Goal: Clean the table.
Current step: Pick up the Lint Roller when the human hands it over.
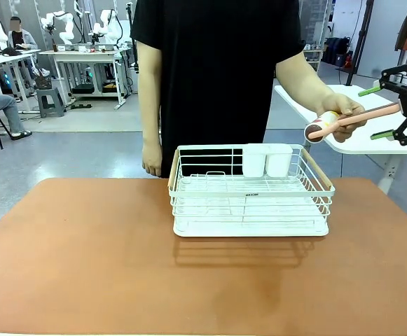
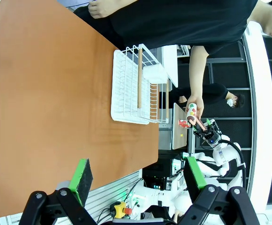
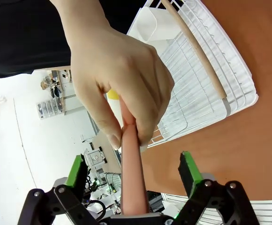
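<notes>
The reddish-brown table [image 1: 84,245] spreads across the front view. Beyond its right far corner a person's hand [image 1: 343,112] holds out a lint roller [image 1: 317,130] by its long pink handle. My right gripper [image 1: 376,112] is open, with the handle's free end between its green pads and not touching them. In the right wrist view the pink handle [image 3: 132,154] runs up the middle from the gripper [image 3: 132,169] into the person's hand [image 3: 121,75]. In the left wrist view my left gripper [image 2: 138,177] is open and holds nothing, off the table's edge [image 2: 42,93].
A white wire rack [image 1: 252,192] stands on the table's far middle, with two white cups [image 1: 266,159] in its back right corner. The person stands right behind it. A white side table [image 1: 371,143] is behind my right gripper.
</notes>
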`<control>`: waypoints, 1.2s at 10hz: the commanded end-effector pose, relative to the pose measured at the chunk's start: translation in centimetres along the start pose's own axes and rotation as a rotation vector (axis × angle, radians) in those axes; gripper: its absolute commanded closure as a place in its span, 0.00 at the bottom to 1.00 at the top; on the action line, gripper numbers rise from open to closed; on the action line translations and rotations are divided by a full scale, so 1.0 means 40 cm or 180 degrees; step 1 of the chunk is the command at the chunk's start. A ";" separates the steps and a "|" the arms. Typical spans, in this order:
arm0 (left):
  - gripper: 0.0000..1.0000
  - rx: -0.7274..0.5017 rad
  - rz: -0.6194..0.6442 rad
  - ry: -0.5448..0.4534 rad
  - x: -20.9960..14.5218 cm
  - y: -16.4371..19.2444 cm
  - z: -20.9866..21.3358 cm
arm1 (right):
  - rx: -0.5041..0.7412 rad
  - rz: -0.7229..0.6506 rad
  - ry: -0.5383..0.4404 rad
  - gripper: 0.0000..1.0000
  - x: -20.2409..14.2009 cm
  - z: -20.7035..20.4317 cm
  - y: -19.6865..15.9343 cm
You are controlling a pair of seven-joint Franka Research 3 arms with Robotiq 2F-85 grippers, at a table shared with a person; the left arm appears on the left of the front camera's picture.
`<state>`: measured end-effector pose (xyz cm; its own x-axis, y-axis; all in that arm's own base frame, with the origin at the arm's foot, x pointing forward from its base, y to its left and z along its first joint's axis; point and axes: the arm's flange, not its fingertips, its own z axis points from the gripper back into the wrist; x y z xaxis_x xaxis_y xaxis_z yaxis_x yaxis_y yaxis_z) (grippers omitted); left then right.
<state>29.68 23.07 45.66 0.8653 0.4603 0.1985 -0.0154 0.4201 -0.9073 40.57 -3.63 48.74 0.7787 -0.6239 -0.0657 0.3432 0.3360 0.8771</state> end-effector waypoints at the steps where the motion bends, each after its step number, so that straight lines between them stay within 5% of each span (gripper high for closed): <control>1: 0.00 -0.0083 -0.0067 -0.0012 0.000 -0.005 0.009 | 0.0083 0.0062 -0.0005 0.14 -0.003 -0.012 0.000; 9: 0.00 -0.0083 -0.0067 -0.0012 0.000 -0.005 0.009 | 0.0089 0.0075 -0.0033 0.91 -0.004 -0.005 0.000; 12: 0.00 -0.0083 -0.0067 -0.0012 0.000 -0.005 0.009 | 0.0102 0.0071 -0.0048 1.00 -0.003 -0.003 -0.001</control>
<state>29.68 23.07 45.66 0.8653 0.4603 0.1986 -0.0153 0.4201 -0.9073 40.55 -3.75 48.86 0.7794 -0.6236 -0.0611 0.3375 0.3357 0.8794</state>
